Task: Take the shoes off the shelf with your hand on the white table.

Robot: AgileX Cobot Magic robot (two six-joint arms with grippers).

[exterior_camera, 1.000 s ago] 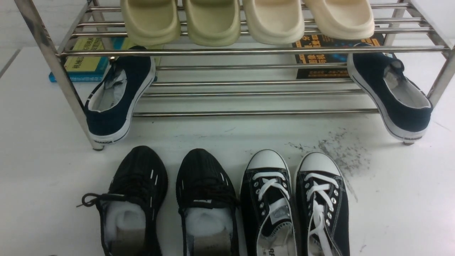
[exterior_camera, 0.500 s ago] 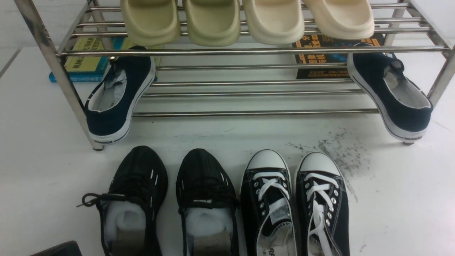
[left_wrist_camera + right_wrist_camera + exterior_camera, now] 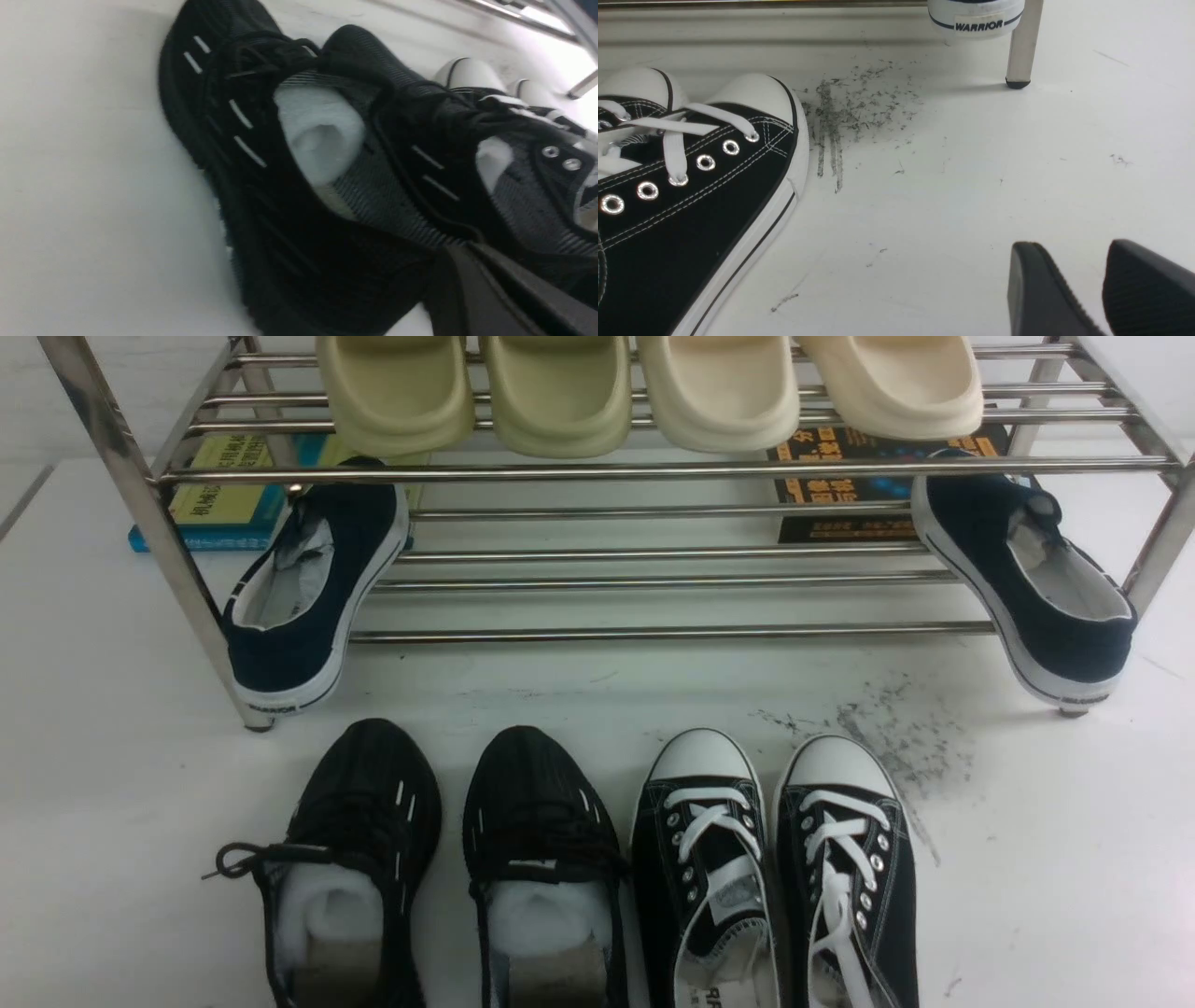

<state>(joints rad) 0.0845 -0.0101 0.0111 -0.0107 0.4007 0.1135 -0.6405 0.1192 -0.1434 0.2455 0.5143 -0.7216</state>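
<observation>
The dark gripper corner seen at the front view's lower left half a second ago is gone; nothing else has moved. Two shoes (image 3: pixel 448 868), black with small white stripes, stand side by side on the white table (image 3: pixel 1046 859) before the shelf (image 3: pixel 653 471), with two canvas sneakers (image 3: pixel 775 877) touching on their right. Two navy slip-ons (image 3: pixel 313 583) lean on the lower tier; four foam slides (image 3: pixel 644 392) sit above. Left gripper (image 3: pixel 495 294): its fingers are shut. Right gripper (image 3: pixel 1099 289) is parted, holding nothing.
</observation>
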